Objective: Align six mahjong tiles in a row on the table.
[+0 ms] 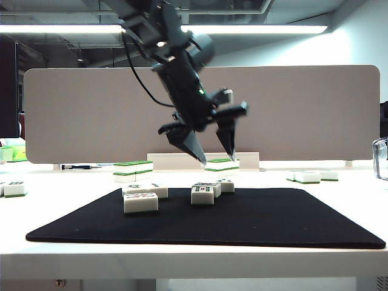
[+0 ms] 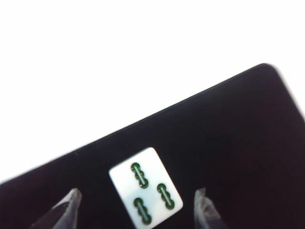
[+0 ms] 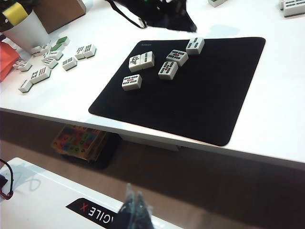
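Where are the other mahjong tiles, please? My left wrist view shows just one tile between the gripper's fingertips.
Observer: Five more tiles lie on the black mat, six in all, scattered, not in a row.
Operator: Is my left gripper touching anything?
Observer: No, the left gripper hangs open above the mat's far edge, holding nothing.
Operator: And the right gripper?
Observer: The right gripper is shut, held off the table's near edge.

White tiles (image 3: pixel 167 69), black mat (image 3: pixel 205 95), white table (image 3: pixel 267 129).
Green bamboo marks on the tile (image 2: pixel 145 192) under the black left gripper (image 1: pixel 215 159); right gripper (image 3: pixel 134 210) dark; divider (image 1: pixel 303 109) grey.
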